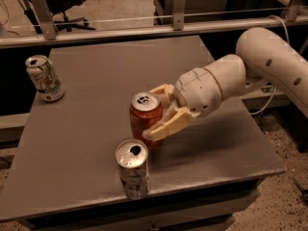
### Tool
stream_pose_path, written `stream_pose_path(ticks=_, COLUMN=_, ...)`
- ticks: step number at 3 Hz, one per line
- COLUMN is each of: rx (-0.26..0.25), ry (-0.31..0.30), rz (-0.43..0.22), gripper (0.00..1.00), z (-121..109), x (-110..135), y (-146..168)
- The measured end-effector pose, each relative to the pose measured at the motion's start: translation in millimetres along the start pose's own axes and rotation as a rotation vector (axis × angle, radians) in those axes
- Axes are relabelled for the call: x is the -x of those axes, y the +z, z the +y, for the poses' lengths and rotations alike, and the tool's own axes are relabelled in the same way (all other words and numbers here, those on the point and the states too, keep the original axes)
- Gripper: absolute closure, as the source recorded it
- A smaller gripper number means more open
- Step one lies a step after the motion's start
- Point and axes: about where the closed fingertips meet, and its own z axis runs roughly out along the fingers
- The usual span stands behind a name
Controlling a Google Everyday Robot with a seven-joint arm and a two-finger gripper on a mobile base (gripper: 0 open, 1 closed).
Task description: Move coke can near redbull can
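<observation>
Fingers (169, 123) clasp the upright red-orange, silver-topped coke can (143, 114) just behind the redbull can (133, 173).

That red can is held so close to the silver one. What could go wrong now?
The coke can, clamped in the end effector, is right behind the redbull can; pushing closer might topple it. The redbull can stands near the front edge of the table, so a knock could send it off. The lower finger might clip it on release.

Grey table (82, 129): redbull can (133, 172) near front edge; white can (44, 78) (far left); coke can (143, 118) mid-table, clasped by gripper (155, 112).
</observation>
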Motion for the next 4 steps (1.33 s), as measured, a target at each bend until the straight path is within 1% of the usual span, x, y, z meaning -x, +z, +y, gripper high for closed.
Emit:
stream_pose_path(ticks=1, rx=0.023, ry=0.03, rz=0.001, gripper=0.83, z=14.9, x=-8.5, y=-11.6)
stream_pose_path(ticks=2, rx=0.036, ry=0.048, rz=-0.001, gripper=0.59, z=29.2, x=-14.0, y=-19.7)
stream_pose_path(ticks=4, rx=0.071, ry=0.056, rz=-0.027, gripper=0.12, z=40.3, x=-29.1, y=-18.9)
